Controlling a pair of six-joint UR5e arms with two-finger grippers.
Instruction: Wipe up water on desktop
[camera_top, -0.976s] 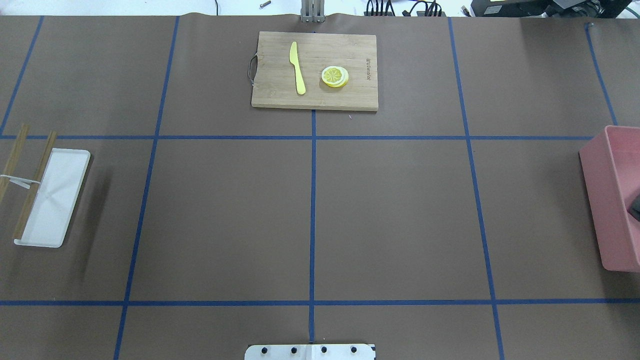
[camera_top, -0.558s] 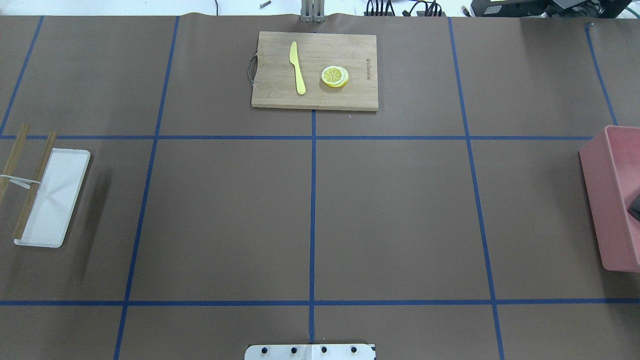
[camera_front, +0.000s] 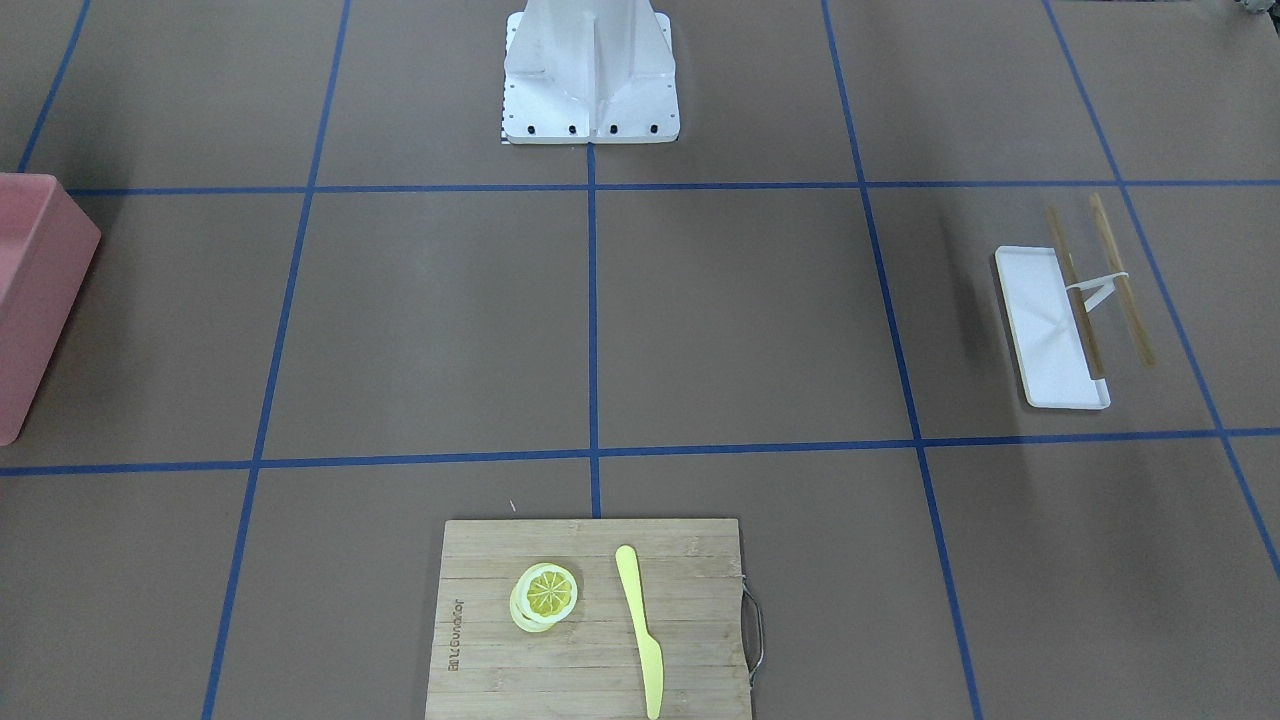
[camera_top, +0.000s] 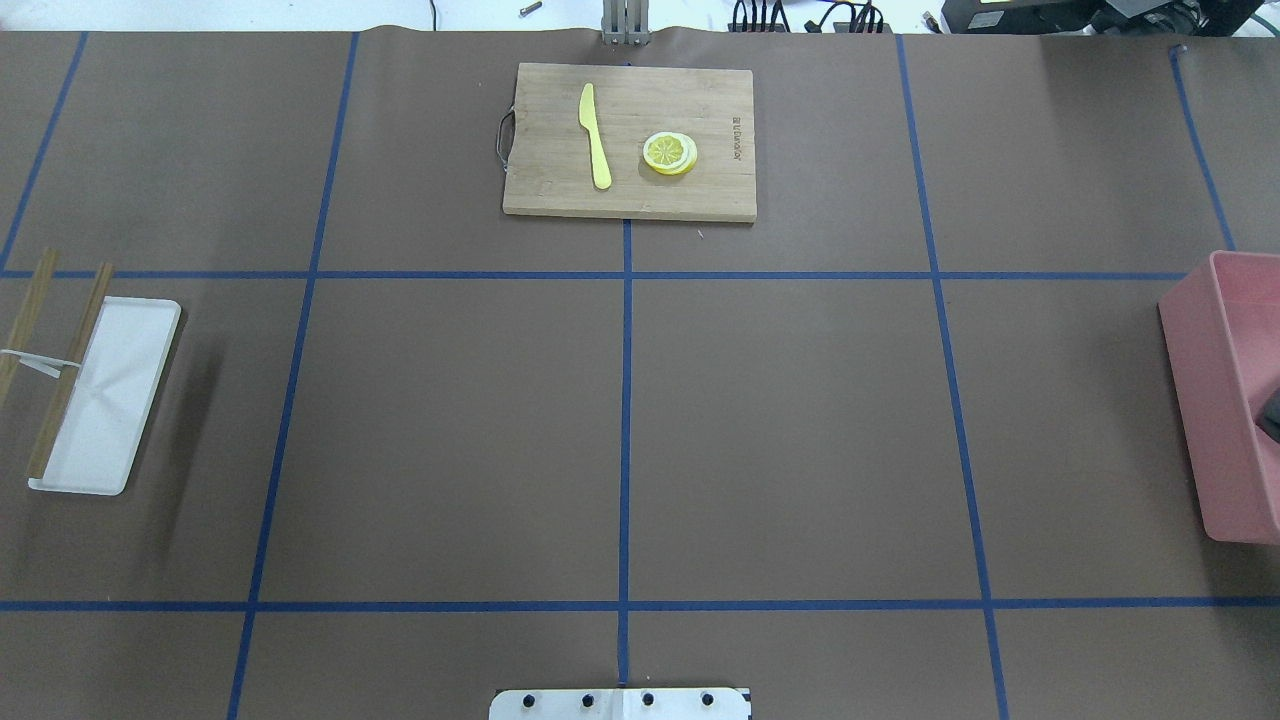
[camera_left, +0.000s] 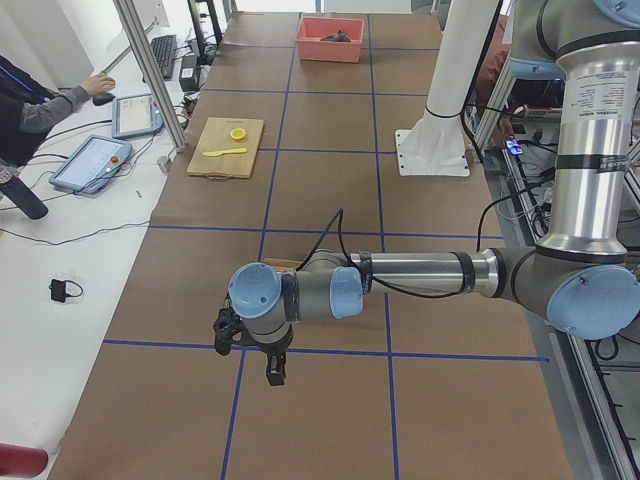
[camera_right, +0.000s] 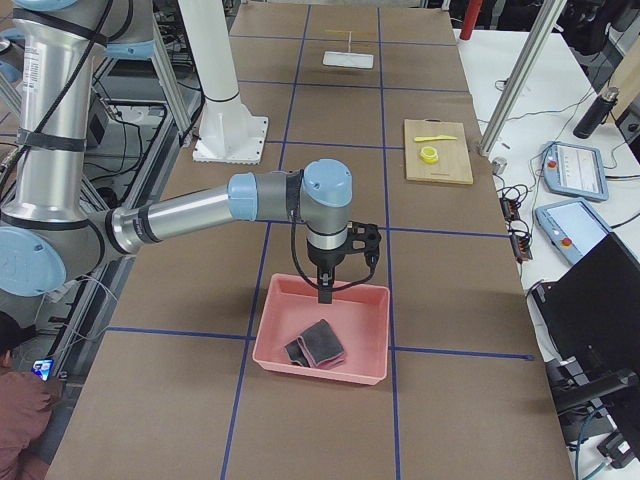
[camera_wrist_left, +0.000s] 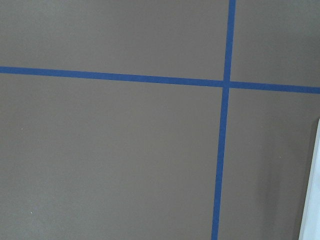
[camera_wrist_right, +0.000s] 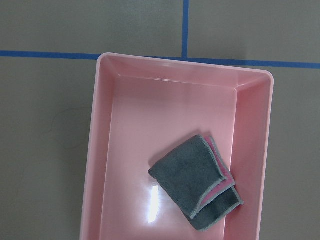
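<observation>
The desktop (camera_top: 800, 420) is a matte brown surface crossed by blue tape lines; I see no water on it in any view. My left gripper (camera_left: 262, 368) shows only in the exterior left view, low over the near end of the desktop; I cannot tell if it is open. My right gripper (camera_right: 328, 290) shows only in the exterior right view, above the far wall of a pink bin (camera_right: 270, 340); I cannot tell its state. A folded grey and pink cloth (camera_wrist_right: 192, 180) lies in that bin.
A bamboo cutting board (camera_top: 550, 180) with a yellow knife (camera_top: 595, 135) and a lemon slice (camera_top: 669, 153) lies at the far middle. A white tray (camera_top: 110, 400) with two wooden sticks (camera_top: 70, 370) sits at the left. The robot base (camera_front: 590, 70) stands at the near edge.
</observation>
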